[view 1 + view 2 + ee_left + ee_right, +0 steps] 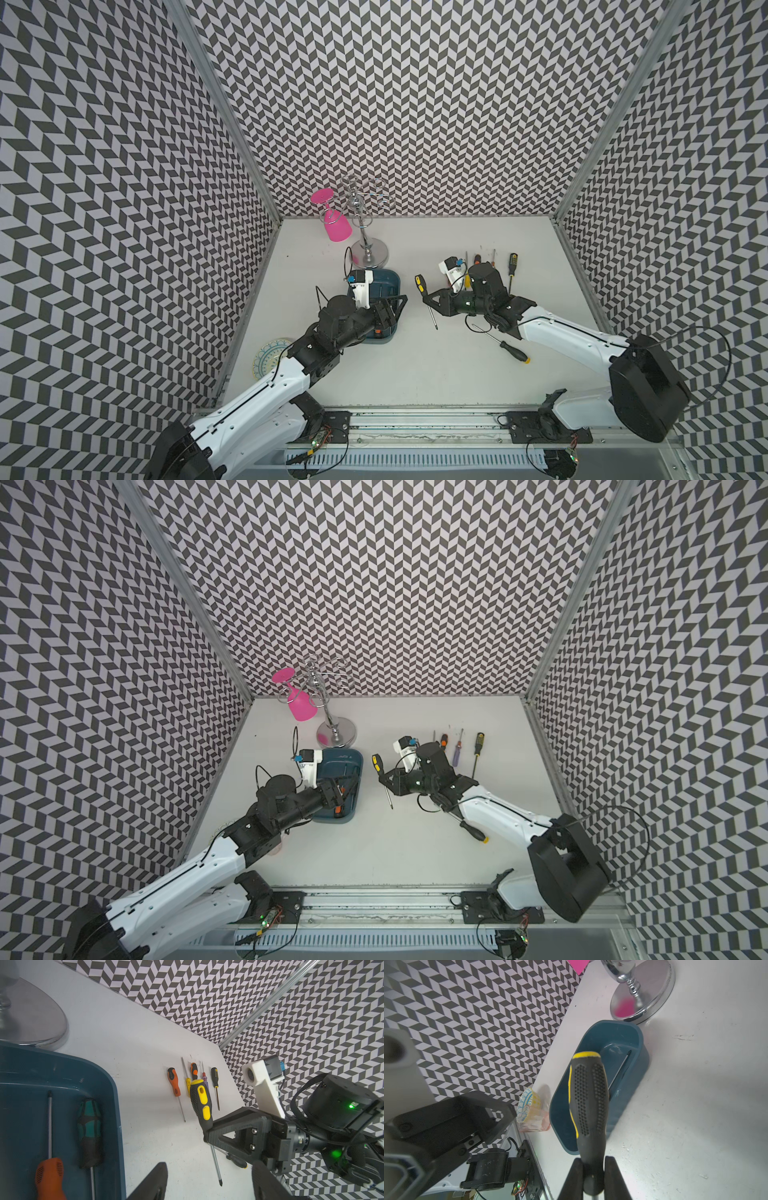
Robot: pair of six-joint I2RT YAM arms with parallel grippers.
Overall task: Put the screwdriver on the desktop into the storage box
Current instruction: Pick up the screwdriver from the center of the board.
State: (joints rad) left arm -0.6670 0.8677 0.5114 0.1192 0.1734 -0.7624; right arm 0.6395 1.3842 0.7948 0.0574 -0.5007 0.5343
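A black-and-yellow screwdriver (pixel 420 283) (pixel 588 1101) hangs above the white desktop (pixel 415 374), handle toward the back and shaft slanting down. My right gripper (pixel 428 300) (pixel 592 1178) is shut on the neck of its handle, to the right of the storage box (pixel 386 278) (pixel 639 1043). The teal box holds an orange-handled screwdriver (pixel 49 1176) and a green-and-black one (pixel 89 1126). My left gripper (pixel 349 787) (pixel 209 1184) hovers at the box's right rim, open, with nothing between its fingers (pixel 153 1180).
Several more screwdrivers (pixel 513 262) lie in a row at the back right, and a black one (pixel 513 351) lies under the right arm. A chrome stand (pixel 369 251) with a pink goblet (pixel 336 226) stands behind the box. A patterned plate (pixel 268 357) sits by the left wall.
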